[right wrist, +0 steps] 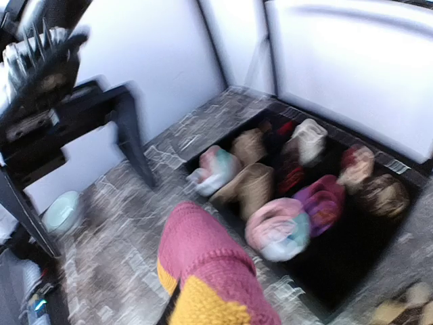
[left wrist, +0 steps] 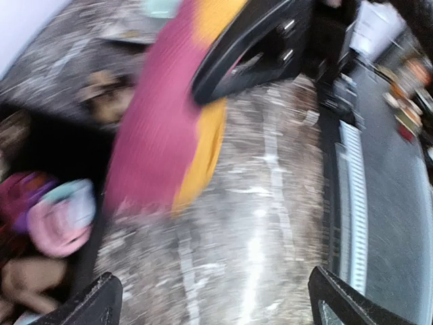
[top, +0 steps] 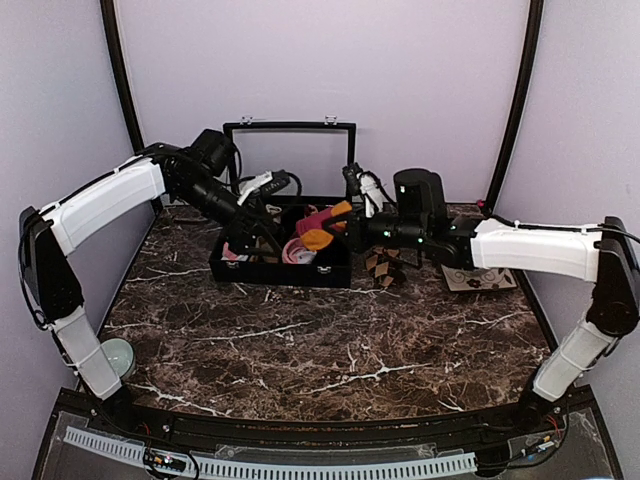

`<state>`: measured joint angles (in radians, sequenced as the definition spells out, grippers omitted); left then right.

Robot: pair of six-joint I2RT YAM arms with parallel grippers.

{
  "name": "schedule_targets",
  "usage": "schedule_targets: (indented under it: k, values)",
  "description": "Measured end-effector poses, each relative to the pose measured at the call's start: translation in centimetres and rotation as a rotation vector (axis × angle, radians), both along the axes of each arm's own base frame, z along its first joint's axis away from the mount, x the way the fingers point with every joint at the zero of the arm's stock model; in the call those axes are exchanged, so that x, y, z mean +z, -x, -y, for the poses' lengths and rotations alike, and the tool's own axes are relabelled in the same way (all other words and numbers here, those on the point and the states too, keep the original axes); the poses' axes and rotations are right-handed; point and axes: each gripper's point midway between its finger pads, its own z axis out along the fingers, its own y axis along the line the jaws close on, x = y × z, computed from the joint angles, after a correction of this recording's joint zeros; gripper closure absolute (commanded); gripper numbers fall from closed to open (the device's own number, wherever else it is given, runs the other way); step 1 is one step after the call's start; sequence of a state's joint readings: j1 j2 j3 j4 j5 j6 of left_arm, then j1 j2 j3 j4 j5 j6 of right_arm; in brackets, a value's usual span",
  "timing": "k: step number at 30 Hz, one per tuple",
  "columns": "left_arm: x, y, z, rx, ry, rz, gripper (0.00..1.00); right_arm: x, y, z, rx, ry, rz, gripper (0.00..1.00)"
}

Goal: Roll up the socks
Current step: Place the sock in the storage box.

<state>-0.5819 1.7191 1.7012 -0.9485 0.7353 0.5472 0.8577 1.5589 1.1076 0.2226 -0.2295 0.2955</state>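
Low on the left edge of the overhead view, a pale green bowl (top: pixel 118 355) sits on the dark marble table (top: pixel 300 345), beside the left arm's base. That arm reaches up and inward to the upper middle of the frame, where a black box (top: pixel 280 273) stands with its lid (top: pixel 290 127) propped upright behind it.

The left claw (left wrist: pixel 218 301) hangs over the left half of the box. Its two fingers are spread wide, one in each lower corner of its own camera's view. Nothing is between them but blurred marble.

Inside the box I can make out a pink sock roll (top: pixel 297 250) among other bundled socks, too blurred to sort out.

The long magenta sock (left wrist: pixel 152 128), with its orange end, dangles at the box's right half, clear of the table. The right claw (top: pixel 340 222) has pinched shut on it, reaching in from the right of the frame. In the left wrist view one of its black fingers lies across the fabric near the top. In the right wrist view the sock fills the bottom centre, right at the claw.

Just right of the box, below the right arm's wrist, the brown diamond-pattern sock (top: pixel 380 265) lies on the table, touched by neither claw.
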Motion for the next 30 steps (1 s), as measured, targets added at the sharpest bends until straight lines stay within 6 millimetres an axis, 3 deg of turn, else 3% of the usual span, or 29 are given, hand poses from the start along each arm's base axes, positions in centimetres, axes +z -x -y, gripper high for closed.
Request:
schedule_targets:
  k: [3, 5, 7, 10, 14, 18, 30]
  values:
    - [-0.4, -5.9, -4.3, 0.195, -0.004, 0.015, 0.01, -0.5, -6.5, 2.3, -0.141, 0.099, 0.016, 1.0]
    - [-1.0, -8.8, -7.2, 0.302, -0.005, 0.011, 0.01, -1.9, -10.1, 3.6, -0.211, 0.175, 0.015, 1.0]
    - [-2.2, -10.1, -9.7, 0.379, -0.014, -0.018, 0.01, -3.9, -12.5, 4.3, -0.248, 0.253, 0.002, 1.0]
    - [-4.7, -10.2, -11.8, 0.431, -0.037, -0.085, 0.01, -7.9, -15.1, 4.4, -0.263, 0.38, -0.026, 1.0]
    - [-6.9, -9.6, -13.1, 0.459, -0.058, -0.15, 0.01, -12.5, -16.6, 3.9, -0.243, 0.512, -0.058, 1.0]
    - [-7.9, -9.3, -13.6, 0.464, -0.055, -0.178, 0.01, -15.0, -17.8, 3.3, -0.224, 0.585, -0.066, 1.0]
    - [-8.8, -8.8, -13.5, 0.456, -0.037, -0.205, 0.01, -15.5, -19.0, 4.0, -0.242, 0.674, -0.002, 1.0]
